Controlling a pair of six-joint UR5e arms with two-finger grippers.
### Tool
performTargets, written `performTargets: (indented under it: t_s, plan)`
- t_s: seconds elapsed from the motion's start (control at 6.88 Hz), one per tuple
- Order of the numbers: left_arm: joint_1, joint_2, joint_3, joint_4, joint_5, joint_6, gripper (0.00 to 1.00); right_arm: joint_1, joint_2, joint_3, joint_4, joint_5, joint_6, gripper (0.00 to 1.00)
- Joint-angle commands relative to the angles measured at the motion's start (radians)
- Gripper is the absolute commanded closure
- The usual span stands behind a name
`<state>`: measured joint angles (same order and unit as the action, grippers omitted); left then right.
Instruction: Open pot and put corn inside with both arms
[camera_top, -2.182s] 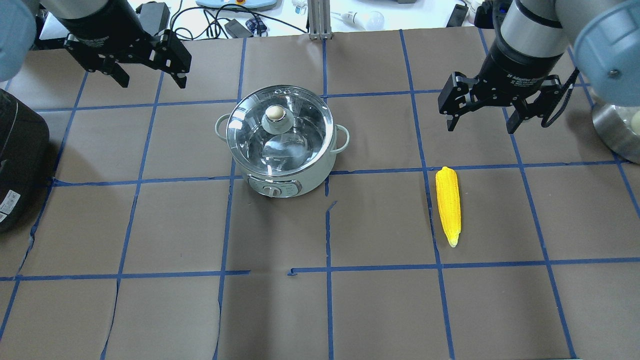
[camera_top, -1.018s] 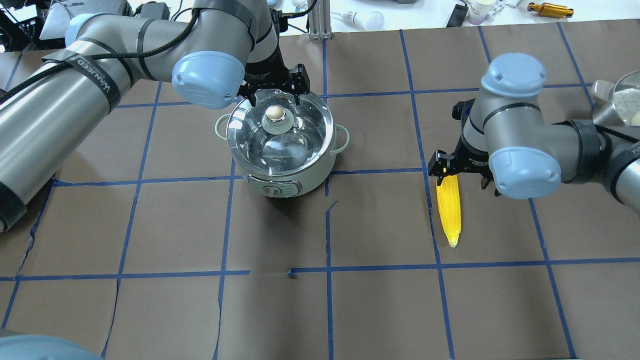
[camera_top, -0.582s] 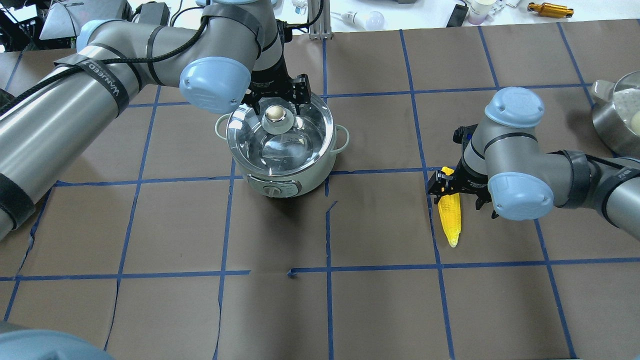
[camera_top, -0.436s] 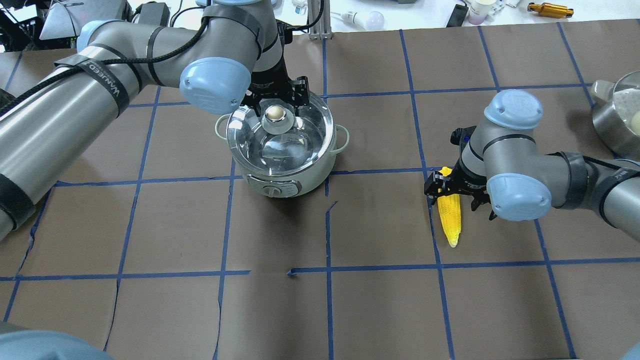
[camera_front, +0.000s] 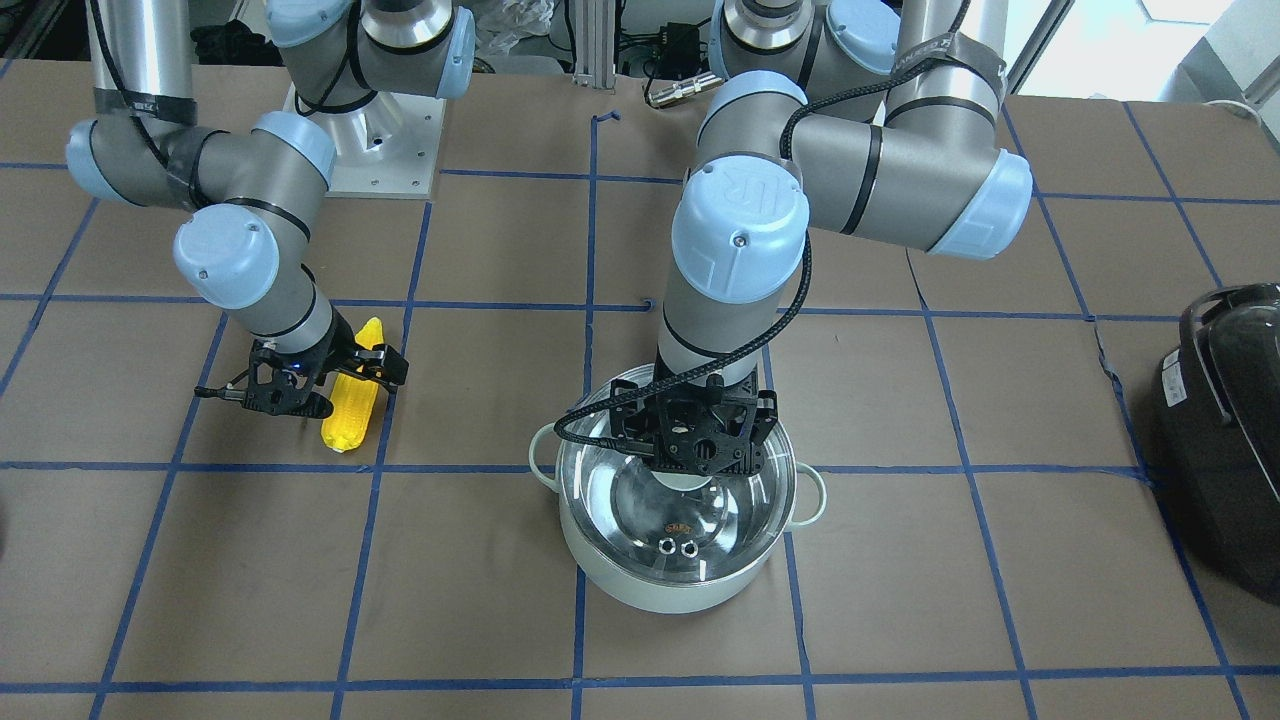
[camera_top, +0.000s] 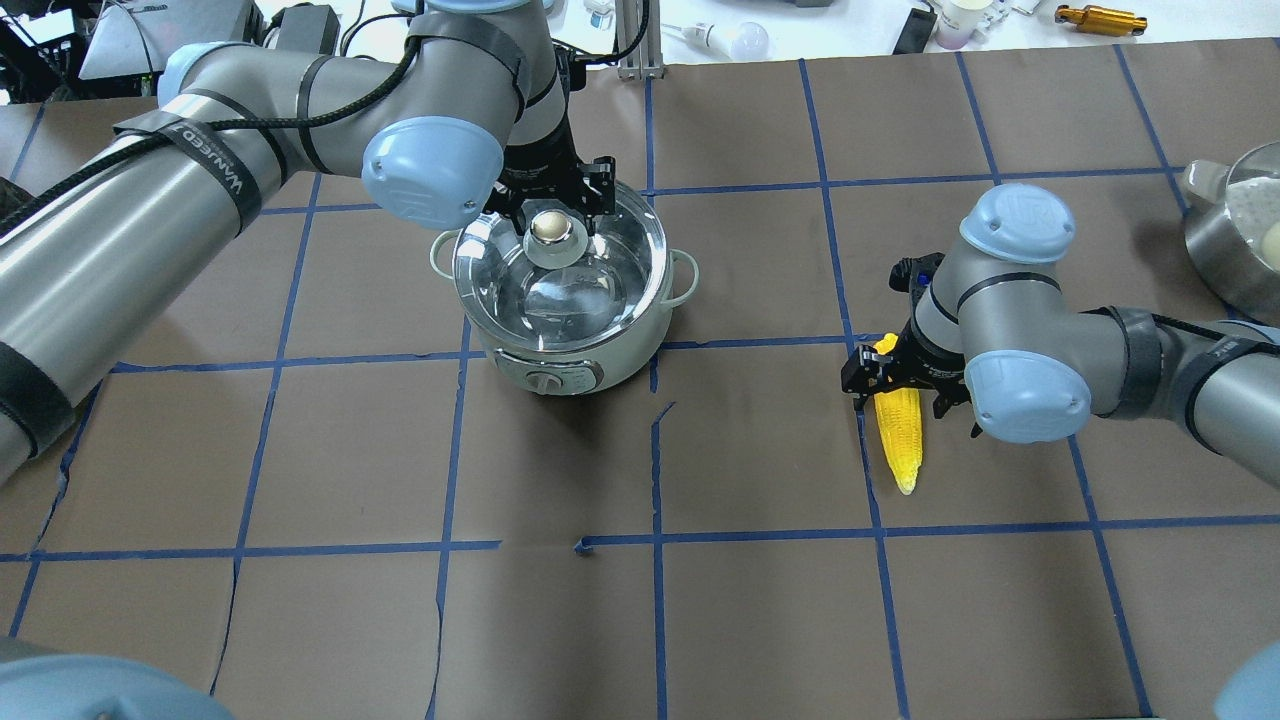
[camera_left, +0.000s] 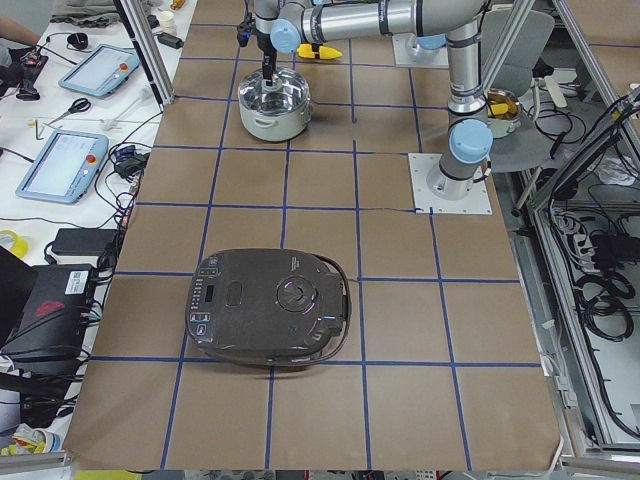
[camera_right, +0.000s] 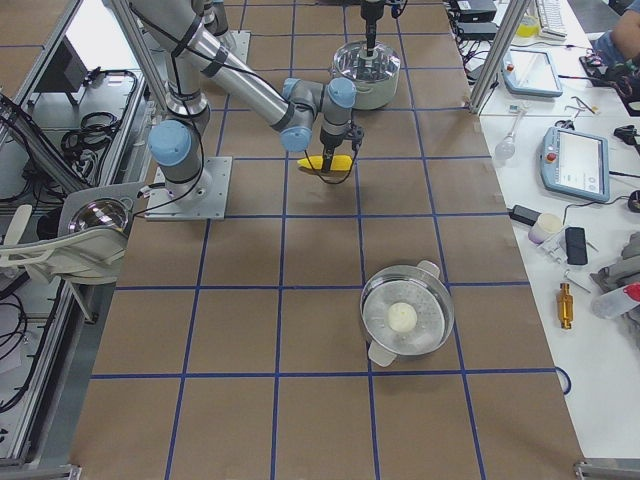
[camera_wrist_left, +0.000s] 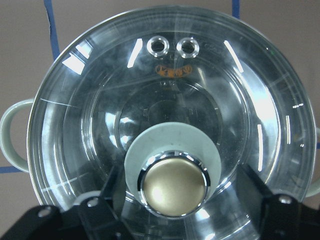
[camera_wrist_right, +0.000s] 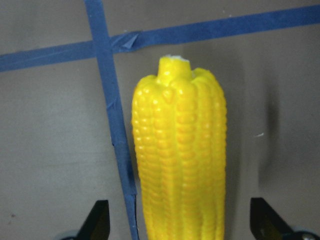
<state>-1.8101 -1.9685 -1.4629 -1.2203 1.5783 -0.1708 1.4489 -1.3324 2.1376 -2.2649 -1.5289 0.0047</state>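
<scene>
Two bits of writing can be made out at all. A black strap (camera_top: 225, 180) on the left arm (camera_top: 120, 250) has white caps starting "WAN", rest unclear. A blue joint cap (camera_front: 737, 215) carries a "UR" logo. The orange sticker (camera_wrist_left: 174, 70) on the glass lid (camera_top: 610, 280) and the white label (camera_front: 1172, 385) on the black appliance (camera_left: 270, 305) have print too small to read.

L to R across the table: the appliance sits at the far left end. Next, the left gripper (camera_top: 553, 207) is down over the pot (camera_top: 570, 350), fingers (camera_wrist_left: 112, 187) apart, one each side of the brass-coloured knob (camera_top: 548, 229) w/ gaps showing, not clamped. The lid sits closed on the pot.

The corn (camera_top: 900, 445) lies flat on the paper well right of the pot, just beside a tape line, tapered tip toward the robot. The right gripper (camera_top: 900, 392) straddles its thick end, fingers (camera_wrist_right: 97, 217) spread wide, clear of the cob both sides. Far right is an open steel pan (camera_right: 405, 318).

The surface is brown paper (camera_top: 760, 620) gridded w/ blue tape (camera_top: 880, 530), torn in spots. Beyond it is a white bench w/ cables, a bulb (camera_top: 735, 38) and a brass cylinder (camera_top: 1098, 16). Tablets (camera_left: 60, 165) lie on a side bench.
</scene>
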Motion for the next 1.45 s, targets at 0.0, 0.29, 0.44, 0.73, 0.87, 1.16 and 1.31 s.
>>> performTargets:
  t_s: [0.0, 0.29, 0.44, 0.73, 0.87, 1.16, 1.31]
  plan:
    - [0.000, -0.006, -0.004, 0.002, 0.002, 0.014, 0.26, 0.001, 0.015, -0.008, -0.027, -0.004, -0.009, 0.87]
    - [0.002, -0.003, -0.005, 0.001, 0.000, 0.007, 0.47, 0.001, 0.007, -0.010, -0.027, -0.028, -0.003, 1.00]
    - [0.003, -0.001, -0.004, 0.001, 0.002, 0.011, 0.54, 0.002, 0.003, -0.028, -0.015, -0.084, 0.007, 1.00]
    - [0.008, 0.016, 0.012, -0.008, 0.012, 0.017, 0.62, 0.022, -0.002, -0.125, 0.016, -0.109, 0.008, 1.00]
    - [0.027, 0.032, 0.019, -0.013, 0.026, 0.028, 0.64, 0.024, -0.002, -0.199, 0.080, -0.109, 0.008, 1.00]
    - [0.076, 0.094, 0.081, -0.140, 0.025, 0.031, 0.65, 0.043, -0.002, -0.379, 0.227, -0.097, 0.036, 1.00]
    - [0.157, 0.112, 0.076, -0.149, 0.023, 0.039, 0.65, 0.091, 0.002, -0.469, 0.296, -0.096, 0.125, 1.00]
